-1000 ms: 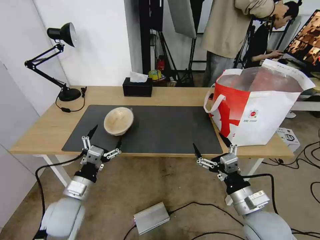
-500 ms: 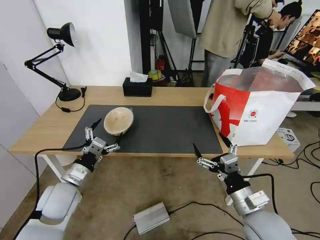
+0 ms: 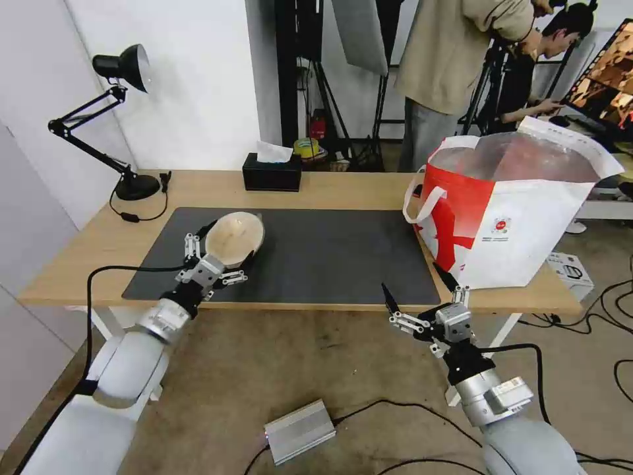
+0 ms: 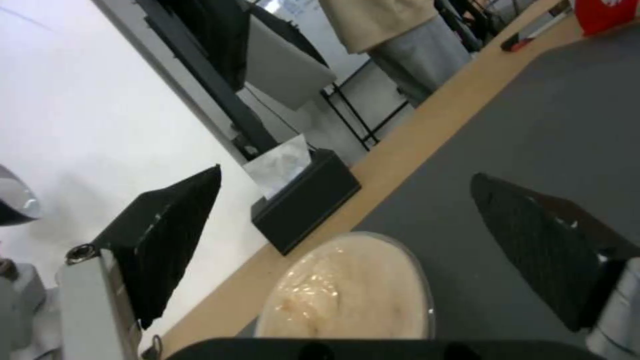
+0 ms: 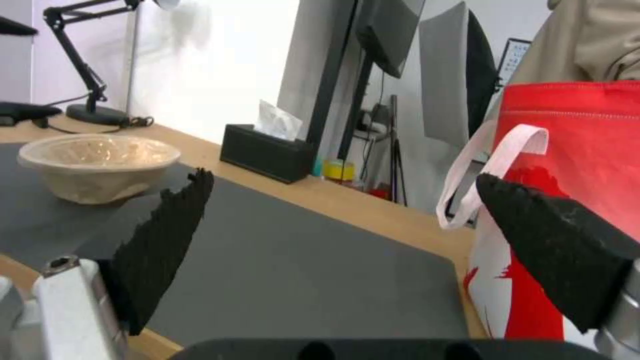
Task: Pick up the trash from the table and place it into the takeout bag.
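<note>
A beige pulp bowl (image 3: 237, 232), the trash in sight, rests on the left part of the dark grey mat (image 3: 330, 254) on the light-wood table (image 3: 349, 188). My left gripper (image 3: 231, 243) is open at the bowl's near side, with one finger on each side of the bowl. In the left wrist view the bowl (image 4: 347, 292) lies low between the two black fingers (image 4: 173, 235). My right gripper (image 3: 410, 277) hangs open in front of the table's near edge, below the white and red takeout bag (image 3: 521, 218). That bag (image 5: 573, 145) stands open on the table's right end.
A black tissue box (image 3: 271, 173) sits at the back edge and a black desk lamp (image 3: 128, 125) at the back left corner. On the floor lie a silver box (image 3: 300, 432) and cables (image 3: 613, 297). People stand behind the table at the back right.
My left arm has reached forward until its open fingers flank the bowl. The right arm, bowl and bag have stayed put.
</note>
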